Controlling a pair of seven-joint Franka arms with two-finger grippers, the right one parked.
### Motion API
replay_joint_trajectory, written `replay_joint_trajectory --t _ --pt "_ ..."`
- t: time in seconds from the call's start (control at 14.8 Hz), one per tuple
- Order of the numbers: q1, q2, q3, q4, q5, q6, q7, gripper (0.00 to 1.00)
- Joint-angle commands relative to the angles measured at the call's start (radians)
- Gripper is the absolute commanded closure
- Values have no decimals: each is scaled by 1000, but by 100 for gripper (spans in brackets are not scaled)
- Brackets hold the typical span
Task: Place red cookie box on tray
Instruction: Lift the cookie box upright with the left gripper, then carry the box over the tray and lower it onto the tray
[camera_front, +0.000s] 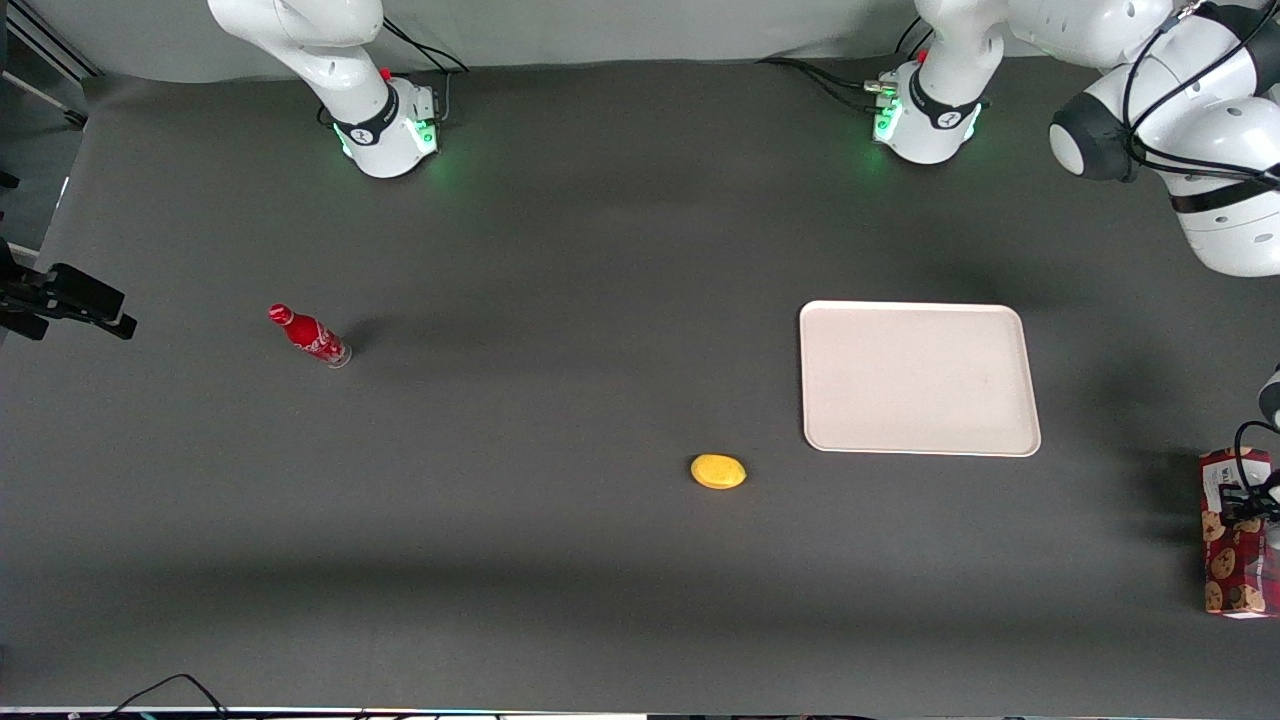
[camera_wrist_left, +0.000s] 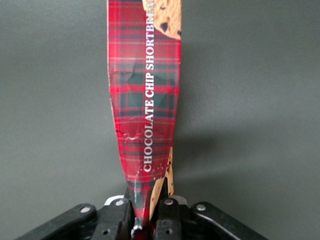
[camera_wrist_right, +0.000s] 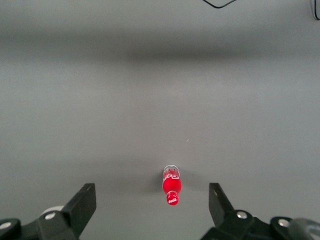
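Altogether four loose things show on the dark grey bench (camera_front: 600, 560): one red cookie box (camera_front: 1238, 545), one tray (camera_front: 918, 378), one small red bottle (camera_front: 309, 336) and one yellow lump (camera_front: 718, 471); the tool (camera_wrist_left: 146, 215) makes a fifth item, mounted on the working arm.

The red cookie box is a long narrow carton in dark-red tartan crossed with green bands; chocolate-chip cookies are printed on it, and white capitals along one side read "CHOCOLATE CHIP SHORTBREA", the rest cut off; in the wrist view its wall looks creased and pinched inward near the grip; in the front view a pale panel shows at the end farther from the camera.

It sits at the working arm's end of the bench, nearer the front camera than the tray and well apart from it; whether it rests on the bench or is lifted, I cannot tell.

The tool is clamped on the box's end, its black fingers (camera_wrist_left: 120, 217) pressing both sides of the squeezed carton.

The tray is pale cream-pink, flat, with rounded corners and a low rim; the yellow lump lies near its corner, closer to the camera; the bottle stands toward the parked arm's end.
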Motion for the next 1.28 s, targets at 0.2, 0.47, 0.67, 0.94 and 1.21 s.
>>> replay_joint_trajectory --t 0.2,0.47,0.67,0.94,1.21 --pt "-89 -259 169 25 70 -446 -174 100" --pt "-121 -501 158 39 225 -723 -354 100" --pt "-138 -659 58 27 383 -879 -504 100" --pt "-129 -943 -249 -247 627 -895 -755 100" --pt "-129 -1066 -329 -662 634 -650 -827 100"
